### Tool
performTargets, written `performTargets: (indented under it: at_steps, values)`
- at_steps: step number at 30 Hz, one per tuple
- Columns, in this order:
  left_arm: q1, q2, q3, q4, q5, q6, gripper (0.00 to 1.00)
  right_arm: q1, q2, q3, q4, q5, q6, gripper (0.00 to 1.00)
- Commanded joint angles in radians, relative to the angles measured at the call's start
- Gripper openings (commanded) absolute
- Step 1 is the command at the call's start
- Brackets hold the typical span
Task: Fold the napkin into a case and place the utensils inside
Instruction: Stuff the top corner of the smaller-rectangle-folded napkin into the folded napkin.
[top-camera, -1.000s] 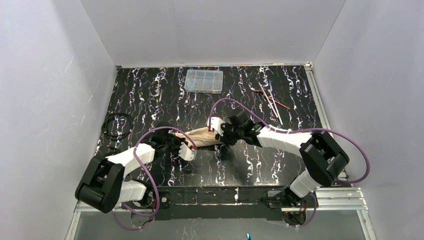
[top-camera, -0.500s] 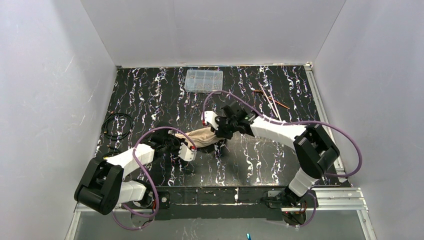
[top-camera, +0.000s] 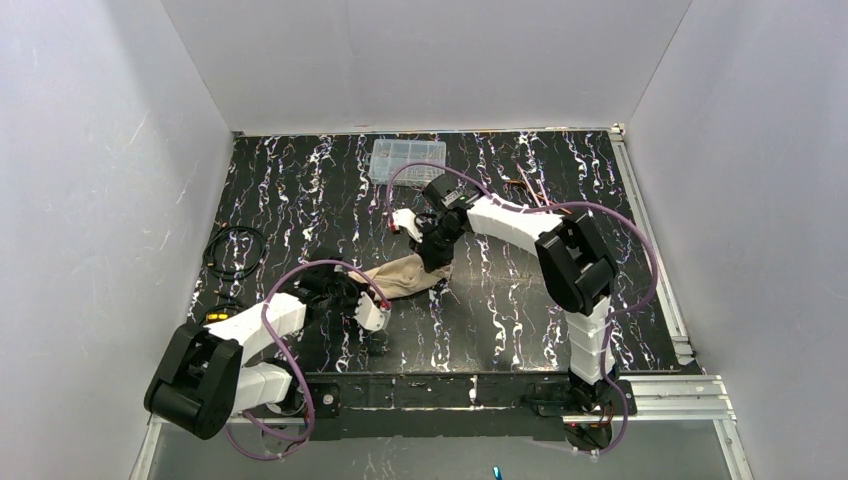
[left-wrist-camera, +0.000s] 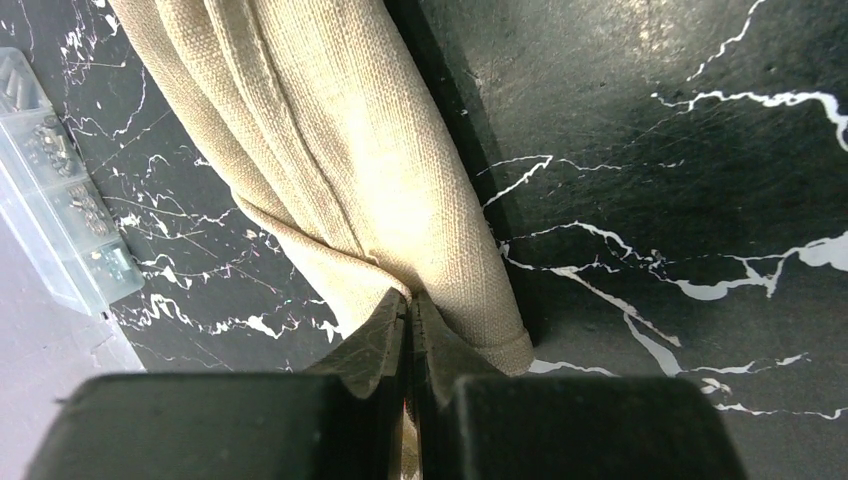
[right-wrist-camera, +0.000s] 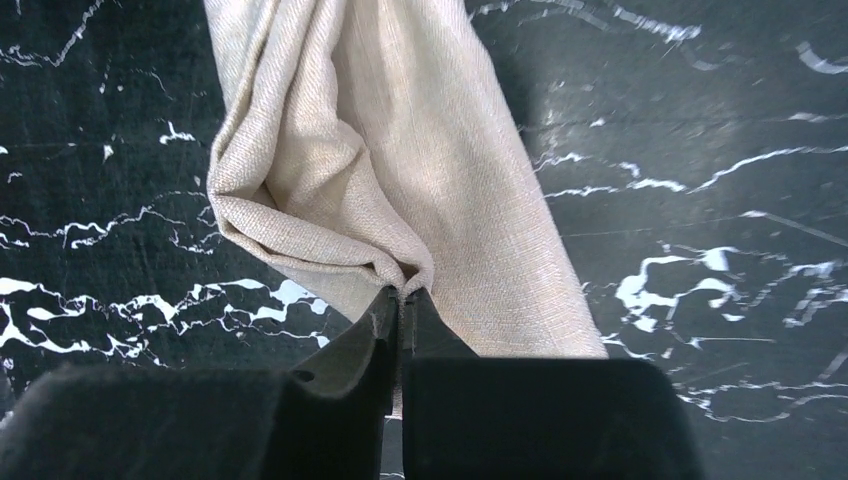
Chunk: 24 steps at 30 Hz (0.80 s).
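The beige-tan napkin (top-camera: 405, 275) lies bunched into a narrow band at mid-table, stretched between both grippers. My left gripper (top-camera: 372, 300) is shut on its near-left end; the left wrist view shows the cloth (left-wrist-camera: 340, 150) pinched at the jaw tips (left-wrist-camera: 408, 300). My right gripper (top-camera: 437, 268) is shut on the right end, with a fold of the napkin (right-wrist-camera: 400, 150) caught at the fingertips (right-wrist-camera: 403, 295). The copper utensils (top-camera: 517, 184) lie at the back right, mostly hidden behind the right arm.
A clear plastic compartment box (top-camera: 407, 160) sits at the back centre and shows in the left wrist view (left-wrist-camera: 60, 220). A black cable coil (top-camera: 235, 250) lies at the left edge. White walls enclose the black marbled table (top-camera: 520, 310).
My right gripper has shut on the napkin's right end, and the right arm has swung toward the back, over the utensils. The left gripper kept its hold and barely moved.
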<state>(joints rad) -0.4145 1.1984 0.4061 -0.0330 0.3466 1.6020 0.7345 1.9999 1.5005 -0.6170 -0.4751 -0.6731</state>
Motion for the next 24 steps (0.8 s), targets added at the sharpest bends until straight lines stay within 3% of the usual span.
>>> performTargets:
  at_steps: [1, 10, 11, 13, 14, 20, 24]
  values:
    - [-0.006, -0.017, -0.023, -0.079, 0.049, 0.025, 0.0, -0.048, 0.047, 0.06, -0.072, -0.033, 0.022, 0.08]
    - [-0.006, -0.056, -0.038, -0.116, 0.104, 0.118, 0.0, -0.12, 0.124, 0.117, -0.06, -0.134, 0.063, 0.07]
    - [-0.007, -0.059, -0.032, -0.132, 0.107, 0.12, 0.07, -0.123, 0.125, 0.113, -0.056, -0.142, 0.066, 0.07]
    - [-0.007, -0.069, -0.019, -0.154, 0.112, 0.098, 0.31, -0.124, 0.123, 0.097, -0.045, -0.154, 0.07, 0.08]
    - [-0.007, -0.076, -0.007, -0.165, 0.112, 0.085, 0.37, -0.123, 0.122, 0.095, -0.037, -0.16, 0.074, 0.07]
    - [-0.006, -0.148, 0.123, -0.391, 0.13, -0.037, 0.49, -0.124, 0.144, 0.086, -0.023, -0.189, 0.083, 0.08]
    - [-0.006, -0.182, 0.216, -0.571, 0.185, -0.079, 0.7, -0.121, 0.151, 0.082, -0.023, -0.205, 0.084, 0.08]
